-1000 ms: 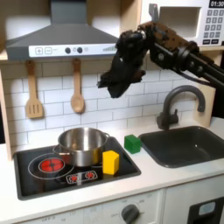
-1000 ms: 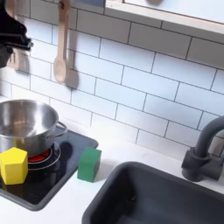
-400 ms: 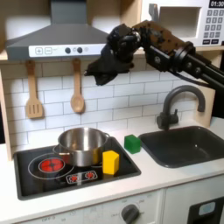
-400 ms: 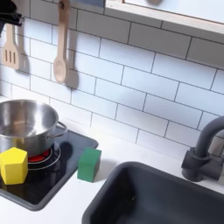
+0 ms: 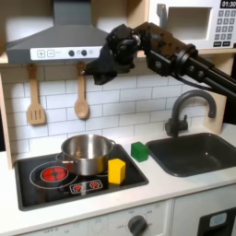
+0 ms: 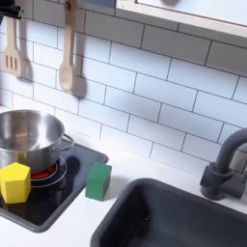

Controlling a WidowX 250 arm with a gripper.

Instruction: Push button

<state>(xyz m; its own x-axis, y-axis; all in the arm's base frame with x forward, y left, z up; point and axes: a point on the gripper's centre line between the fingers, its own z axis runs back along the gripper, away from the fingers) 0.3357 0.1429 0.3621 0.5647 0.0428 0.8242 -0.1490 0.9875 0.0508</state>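
A row of small dark buttons [image 5: 80, 53] runs along the front band of the grey range hood [image 5: 51, 39] in the first exterior view. My black gripper [image 5: 98, 66] is raised to the hood's right end, its tip just below the last button. Its fingers merge into one dark shape, so whether they are apart is unclear, and I cannot tell if the tip touches the hood. A sliver of the gripper [image 6: 7, 11] shows at the top left corner of the second exterior view.
On the toy stove [image 5: 37, 184] stand a steel pot [image 5: 85, 152] and a yellow block [image 5: 116, 170], and on the counter beside it a green block [image 5: 139, 150]. A wooden spatula [image 5: 35, 97] and spoon [image 5: 81, 92] hang under the hood. Sink [image 5: 198, 152] and faucet [image 5: 189, 106] lie to the first exterior view's right.
The arm has swung up and to the first exterior view's left, from in front of the tiles to the hood's button band. In the second exterior view it has nearly left the frame.
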